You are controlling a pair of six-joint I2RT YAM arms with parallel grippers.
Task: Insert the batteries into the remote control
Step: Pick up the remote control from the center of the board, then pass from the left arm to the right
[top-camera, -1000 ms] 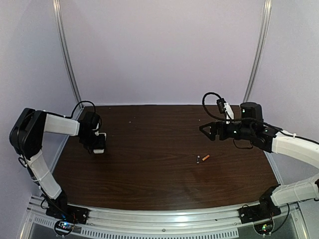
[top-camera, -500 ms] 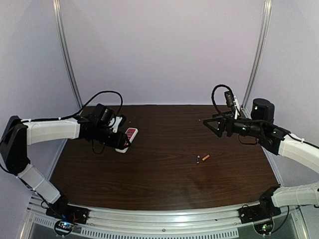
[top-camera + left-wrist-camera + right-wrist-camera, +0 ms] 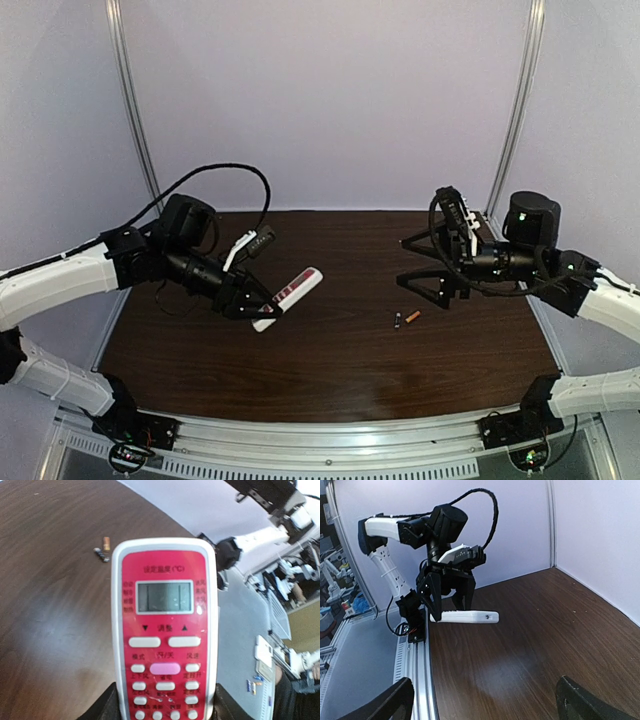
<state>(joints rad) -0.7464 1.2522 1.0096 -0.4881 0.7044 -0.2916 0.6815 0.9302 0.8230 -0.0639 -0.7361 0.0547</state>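
My left gripper (image 3: 258, 306) is shut on the lower end of the remote control (image 3: 291, 292), a slim white handset held off the table, its free end pointing toward the middle. In the left wrist view its red front (image 3: 165, 630) with display and buttons faces the camera, between my black fingers (image 3: 111, 706). The two batteries, one orange (image 3: 413, 316) and one dark (image 3: 397, 321), lie side by side on the table right of centre, also beyond the remote as the orange battery (image 3: 106, 543) and the dark battery (image 3: 102, 554). My right gripper (image 3: 414, 264) hovers open above and behind them, empty.
The dark wooden table (image 3: 330, 360) ends at a metal rail (image 3: 320, 440) on the near side. White walls and two upright metal posts (image 3: 135, 110) close the back. The right wrist view shows the left gripper (image 3: 447, 602) holding the remote control (image 3: 470, 616) level above the wood.
My left arm has swung from the table's far left edge toward the centre, carrying the remote and lifting it. My right gripper has turned and risen a little, still open.
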